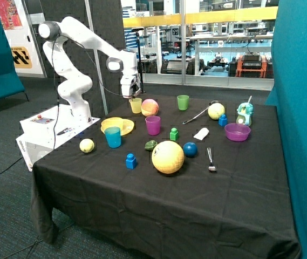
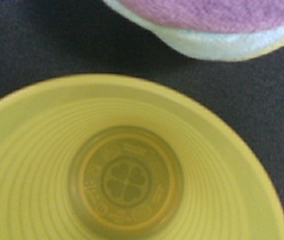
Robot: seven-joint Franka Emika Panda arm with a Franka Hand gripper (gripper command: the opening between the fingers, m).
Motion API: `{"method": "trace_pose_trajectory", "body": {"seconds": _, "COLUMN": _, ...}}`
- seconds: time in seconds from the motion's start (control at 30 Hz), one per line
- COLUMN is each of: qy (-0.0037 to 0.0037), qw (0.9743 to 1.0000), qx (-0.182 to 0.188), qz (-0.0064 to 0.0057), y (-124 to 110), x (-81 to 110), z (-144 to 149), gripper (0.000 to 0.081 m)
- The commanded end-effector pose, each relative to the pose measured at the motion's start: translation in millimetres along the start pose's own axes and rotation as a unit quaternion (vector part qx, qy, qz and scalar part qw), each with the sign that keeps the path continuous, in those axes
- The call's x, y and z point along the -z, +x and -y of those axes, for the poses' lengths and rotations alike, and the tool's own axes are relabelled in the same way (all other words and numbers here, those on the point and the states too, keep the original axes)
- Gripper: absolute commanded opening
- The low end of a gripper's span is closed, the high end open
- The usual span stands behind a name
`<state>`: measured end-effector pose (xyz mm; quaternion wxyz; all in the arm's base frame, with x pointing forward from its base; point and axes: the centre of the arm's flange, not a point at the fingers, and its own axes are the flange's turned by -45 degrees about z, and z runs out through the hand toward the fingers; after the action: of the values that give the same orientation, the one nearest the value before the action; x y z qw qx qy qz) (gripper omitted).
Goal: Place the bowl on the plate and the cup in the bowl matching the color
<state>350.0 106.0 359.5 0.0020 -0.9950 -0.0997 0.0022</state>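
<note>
The gripper (image 1: 131, 95) hangs right above the cup (image 1: 135, 105) – whether its fingers are parted or closed cannot be told. Seen from the wrist, the cup (image 2: 127, 180) is translucent pale-yellow plastic with ringed inner walls and a clover stamp on its round base, standing upright on the black tablecloth (image 1: 158, 199). Just beside it lies a fuzzy pink-and-yellow ball (image 1: 150, 107). Nearer the table's front edge, the shallow yellow bowl (image 1: 113, 124) sits on the flat yellow plate (image 1: 127, 128), with a teal cup (image 1: 113, 137) in front and a magenta cup (image 1: 152, 125) near
</note>
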Motion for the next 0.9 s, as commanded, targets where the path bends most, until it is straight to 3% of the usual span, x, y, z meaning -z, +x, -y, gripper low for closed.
{"method": "trace_pose_trajectory", "body": {"seconds": 0.0, "qy": -0.00226, "qw": 1.0, "qx": 0.002, "qz": -0.002, "y": -1, "x": -12.2, "z": 0, "gripper": 0.0483}}
{"method": "trace_pose_trajectory", "body": {"seconds": 0.37, "qy": -0.00226, "qw": 1.0, "qx": 0.003, "qz": -0.002, "y": 1, "x": -26.4, "z": -1, "gripper": 0.047}}
{"method": "trace_pose_trajectory", "body": {"seconds": 0.47, "qy": -0.00226, "qw": 1.0, "qx": 0.002, "qz": -0.002, "y": 2, "x": -29.5, "z": -3, "gripper": 0.0436}}
{"method": "trace_pose_trajectory", "body": {"seconds": 0.53, "qy": -0.00225, "qw": 1.0, "qx": -0.002, "qz": -0.002, "y": 3, "x": -30.5, "z": -4, "gripper": 0.0362}}
{"method": "trace_pose_trajectory", "body": {"seconds": 0.6, "qy": -0.00225, "qw": 1.0, "qx": -0.004, "qz": -0.002, "y": 4, "x": -30.3, "z": -4, "gripper": 0.0128}}
{"method": "trace_pose_trajectory", "body": {"seconds": 0.63, "qy": -0.00225, "qw": 1.0, "qx": -0.005, "qz": -0.002, "y": 4, "x": -30.2, "z": -4, "gripper": 0.0064}}
{"method": "trace_pose_trajectory", "body": {"seconds": 0.7, "qy": -0.00224, "qw": 1.0, "qx": -0.006, "qz": -0.002, "y": 4, "x": -30.2, "z": -4, "gripper": 0.0016}}
{"method": "trace_pose_trajectory", "body": {"seconds": 0.87, "qy": -0.00224, "qw": 1.0, "qx": -0.007, "qz": -0.002, "y": 3, "x": -30.5, "z": -5, "gripper": 0.0}}
